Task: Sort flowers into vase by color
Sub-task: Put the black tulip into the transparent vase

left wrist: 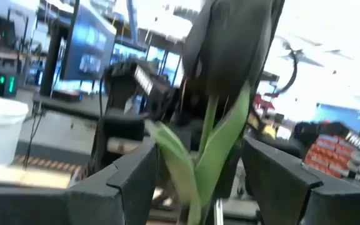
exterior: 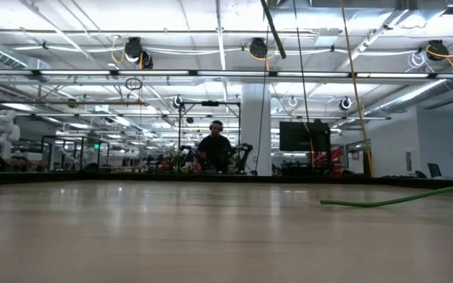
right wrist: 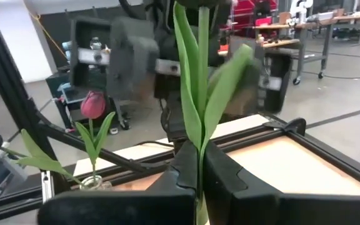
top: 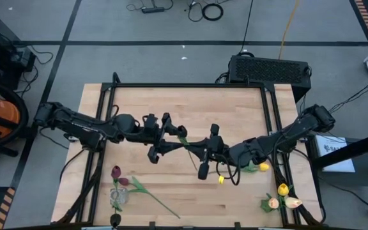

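Mid-frame, the right hand [top: 204, 167] pinches a tulip [right wrist: 200, 94] stem; the left hand [top: 161, 134] stands spread around it. Two red flowers [top: 120, 177] fill the lower-left vase [top: 117, 198]; yellow ones [top: 282, 198] wait on the counter [top: 190, 108], lower right.

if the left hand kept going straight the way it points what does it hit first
Most likely the tulip standing between its open fingers, its stem pinched by the shut right hand. Right behind it comes the right hand itself; the depth between them is hard to judge.

Pale smooth wooden tabletop [top: 171, 172], matt black metal frame [top: 190, 85]
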{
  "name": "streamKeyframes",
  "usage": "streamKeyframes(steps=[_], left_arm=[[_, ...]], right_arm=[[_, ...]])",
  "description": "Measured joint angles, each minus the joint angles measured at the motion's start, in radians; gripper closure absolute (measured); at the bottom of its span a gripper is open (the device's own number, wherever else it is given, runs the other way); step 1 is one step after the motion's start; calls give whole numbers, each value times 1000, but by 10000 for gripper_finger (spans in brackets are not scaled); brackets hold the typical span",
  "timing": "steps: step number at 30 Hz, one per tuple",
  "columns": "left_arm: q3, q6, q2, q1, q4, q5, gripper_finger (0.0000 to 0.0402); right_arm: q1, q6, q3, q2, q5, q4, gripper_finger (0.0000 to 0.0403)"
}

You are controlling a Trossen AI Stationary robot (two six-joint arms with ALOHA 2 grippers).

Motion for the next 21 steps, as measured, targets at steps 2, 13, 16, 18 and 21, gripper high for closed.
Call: streamKeyframes(steps=[2,13,16,18,21], left_arm=[[0,0,-1,0,12,0,169],[0,-6,4,0,-33,-1,211],[0,-7,4,5,-44,-1,258],[0,-7,4,6,-45,0,293],[0,-5,4,7,-45,0,350]], right_arm=[[-8,12,0,0,-1,-2,402],[-30,41,0,0,-4,-4,402],[-30,41,0,0,-4,-5,402],[-30,43,0,0,-4,-6,402],[-30,67,0,0,-6,-17,402]])
